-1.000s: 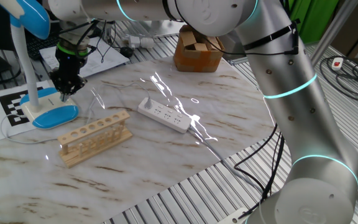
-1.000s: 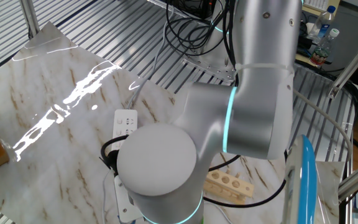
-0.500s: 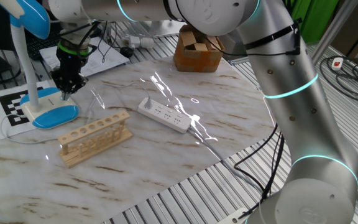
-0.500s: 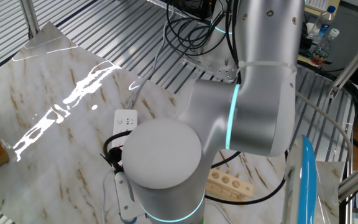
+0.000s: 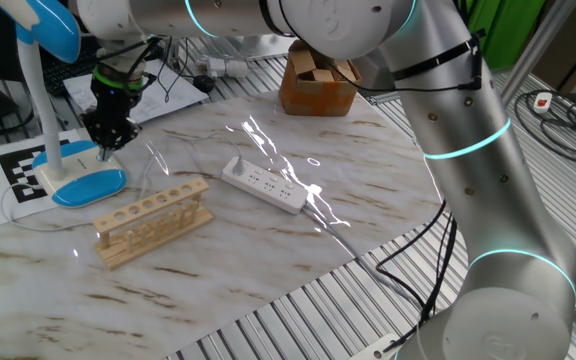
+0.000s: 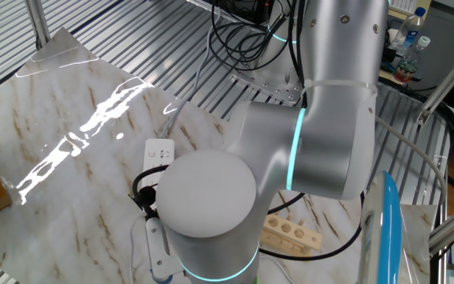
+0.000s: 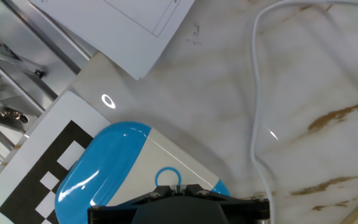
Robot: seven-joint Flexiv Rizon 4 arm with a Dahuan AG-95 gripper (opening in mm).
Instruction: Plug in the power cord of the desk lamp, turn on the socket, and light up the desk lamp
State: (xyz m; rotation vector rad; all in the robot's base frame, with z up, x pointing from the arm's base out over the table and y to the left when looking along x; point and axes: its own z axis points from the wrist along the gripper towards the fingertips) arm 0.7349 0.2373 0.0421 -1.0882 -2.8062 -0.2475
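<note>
The desk lamp stands at the table's left, with its blue-rimmed base point(image 5: 88, 187) on the marble and its blue head point(image 5: 53, 25) high up. My gripper point(image 5: 106, 146) hangs just above the base's back edge, jaws shut and empty. In the hand view the fingertips point(image 7: 178, 188) are together right over a blue ring mark point(image 7: 166, 177) on the white base point(image 7: 104, 168). The thin white power cord point(image 7: 255, 93) runs across the marble to the right. The socket point(image 5: 263, 184) lies mid-table; the other fixed view shows one end of it point(image 6: 160, 154) behind the arm.
A wooden rack with holes point(image 5: 153, 218) stands in front of the lamp base. A cardboard box point(image 5: 316, 80) sits at the back. A black-and-white marker sheet point(image 5: 18, 170) lies under the lamp's left side. Papers point(image 7: 129, 25) lie beyond the base.
The arm has shifted slightly, and the gripper has stayed over the lamp base with its jaws shut. Nothing else has moved.
</note>
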